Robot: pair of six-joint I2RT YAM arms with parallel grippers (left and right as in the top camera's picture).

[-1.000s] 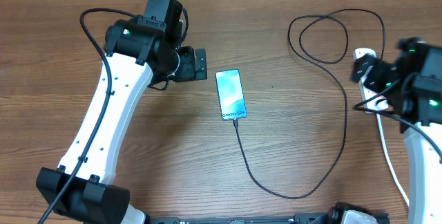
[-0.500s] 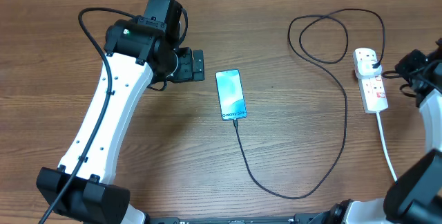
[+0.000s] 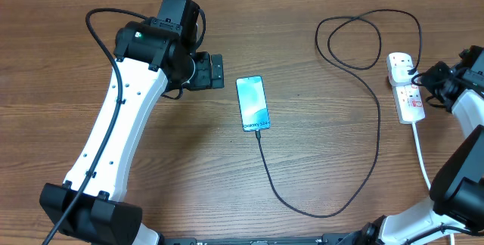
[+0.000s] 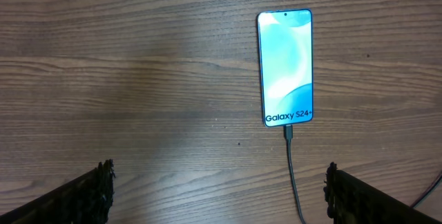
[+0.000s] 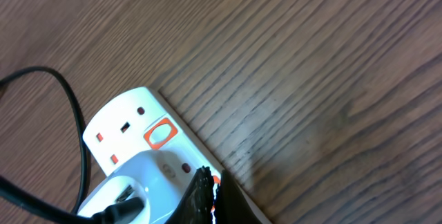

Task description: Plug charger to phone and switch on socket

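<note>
The phone [image 3: 252, 103] lies flat mid-table, its blue screen lit, and shows again in the left wrist view [image 4: 286, 67]. The charger's black cable [image 3: 376, 150] sits in the phone's bottom port [image 4: 289, 131] and loops right to the white socket [image 3: 409, 100]. There a white adapter [image 5: 135, 182] is plugged in. My left gripper [image 3: 215, 71] hovers open just left of the phone, holding nothing [image 4: 217, 198]. My right gripper [image 5: 208, 188] is shut, its tips pressed together at a red switch on the socket's face [image 5: 121, 131]. Another red switch [image 5: 159, 134] shows beside them.
The socket's thick white cord [image 3: 423, 165] runs toward the front right edge. Slack cable coils [image 3: 355, 41] lie at the back right. Bare wooden tabletop [image 3: 318, 86] lies between the phone and the socket.
The right arm pulled away from the socket to the right, then came back to its edge with the gripper now shut instead of open. Left arm and phone have stayed put.
</note>
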